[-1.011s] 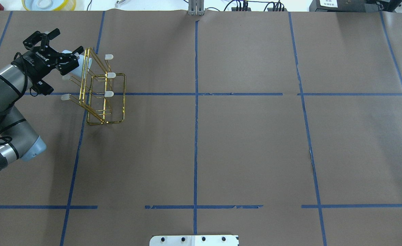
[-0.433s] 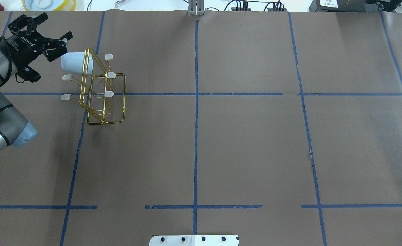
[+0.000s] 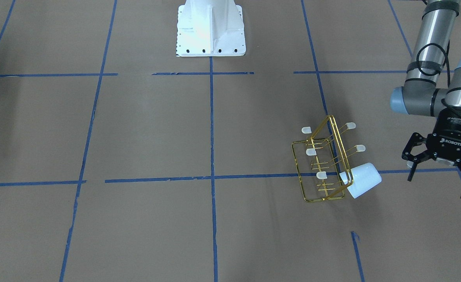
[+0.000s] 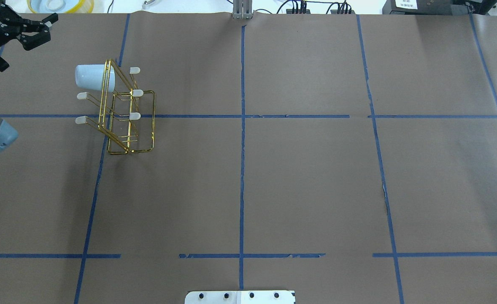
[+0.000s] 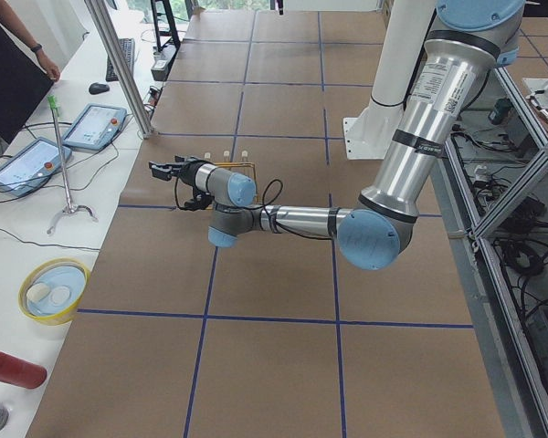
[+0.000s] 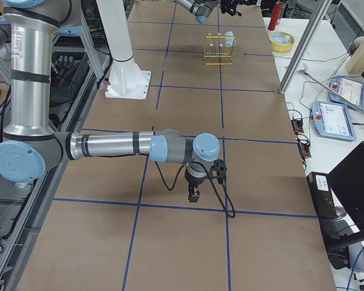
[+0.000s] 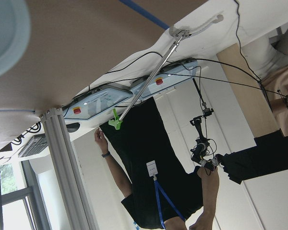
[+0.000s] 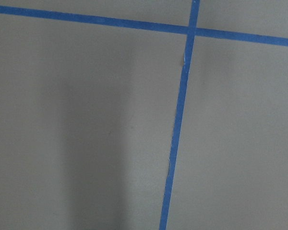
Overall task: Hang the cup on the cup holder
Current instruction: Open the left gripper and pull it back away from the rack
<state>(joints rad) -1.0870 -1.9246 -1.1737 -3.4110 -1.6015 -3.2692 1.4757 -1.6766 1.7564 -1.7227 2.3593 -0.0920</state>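
Cup (image 4: 92, 77) hangs on the cup holder (image 4: 103, 101), slid mouth-first over the far-end prong on the rack's left side. It is tilted w/ its base pointing out twd the table's left edge. L gripper (image 3: 438, 186) is well apart from the cup, off to that same side, jaws spread wide w/ nothing between them. R gripper (image 6: 197, 185) shows only in the right side view, low over the brown paper (image 8: 86, 120) far from the rack, its jaws wide apart.
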